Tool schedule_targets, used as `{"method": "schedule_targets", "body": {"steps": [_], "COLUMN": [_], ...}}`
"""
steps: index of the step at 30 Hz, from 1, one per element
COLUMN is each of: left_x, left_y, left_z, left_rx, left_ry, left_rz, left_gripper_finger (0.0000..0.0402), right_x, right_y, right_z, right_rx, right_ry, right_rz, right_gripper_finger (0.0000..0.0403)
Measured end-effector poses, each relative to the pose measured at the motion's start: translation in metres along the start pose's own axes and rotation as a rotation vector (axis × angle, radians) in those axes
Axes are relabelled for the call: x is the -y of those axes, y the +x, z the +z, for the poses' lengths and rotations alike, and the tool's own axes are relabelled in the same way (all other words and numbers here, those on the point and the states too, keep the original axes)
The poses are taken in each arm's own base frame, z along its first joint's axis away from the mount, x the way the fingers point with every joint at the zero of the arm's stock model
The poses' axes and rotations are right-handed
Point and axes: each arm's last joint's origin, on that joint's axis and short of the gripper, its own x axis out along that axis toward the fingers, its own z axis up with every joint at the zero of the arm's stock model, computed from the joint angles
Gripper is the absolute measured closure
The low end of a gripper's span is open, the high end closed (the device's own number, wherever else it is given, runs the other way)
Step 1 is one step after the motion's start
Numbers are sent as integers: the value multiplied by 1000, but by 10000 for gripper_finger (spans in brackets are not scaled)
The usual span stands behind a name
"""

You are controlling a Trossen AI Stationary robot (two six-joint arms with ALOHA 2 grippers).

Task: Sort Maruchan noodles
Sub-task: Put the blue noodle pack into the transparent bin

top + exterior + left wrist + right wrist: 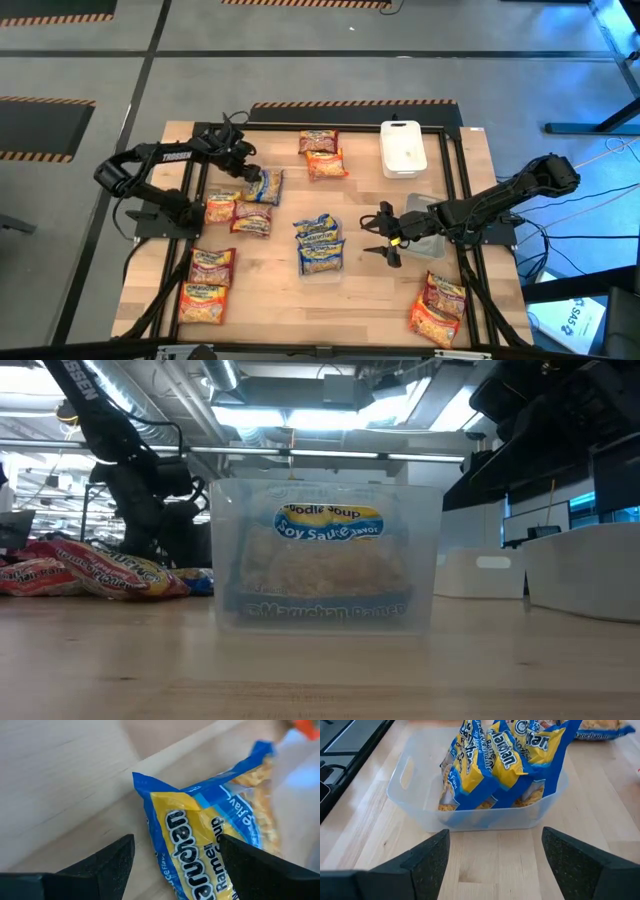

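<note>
A blue-and-yellow Maruchan noodles packet point(200, 840) lies flat on the wooden table at the left point(266, 186). My left gripper point(175, 865) is open and slants down over it, one finger on either side of its near end point(252, 174); whether a finger touches it I cannot tell. A clear container point(420, 800) at the table's middle holds several blue-and-yellow packets point(495, 760), some standing on edge point(320, 245). My right gripper point(495, 865) is open and empty, just to the right of that container point(385, 237).
Orange and dark red packets point(238, 213) lie beside the left arm, at the near left point(206, 285), at the far middle point(322, 155) and at the near right point(438, 308). A white box stands at the far right. Another clear container point(430, 240) sits under the right arm.
</note>
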Motion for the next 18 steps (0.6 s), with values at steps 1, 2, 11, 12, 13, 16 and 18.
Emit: {"method": "schedule_targets", "body": {"steps": [1,2,11,12,13,16,18], "left_x": [1,2,11,13,15,21,25], "left_y": [2,3,6,7,8,10,12], "left_z": [1,2,6,5,5,3,2], "left_rx": [1,3,32,28,23,17,16], "left_ry": [8,15,79,88,97,124,145], "left_rz": [-21,-39,-178,-179,-179,-179,-183], "left_gripper_finger": [115,115,136,145,154,186,206], "right_x": [0,0,0,0,0,0,0], "right_y": [0,0,0,0,0,0,0], "right_z": [0,0,0,0,0,0,0], "right_rx": [0,0,0,0,0,0,1], "right_ry": [0,0,-4,-4,-7,-7,-7], "right_rz": [0,0,-2,-1,-2,-2,-2], "right_gripper_finger": [104,104,104,104,104,104,104]}}
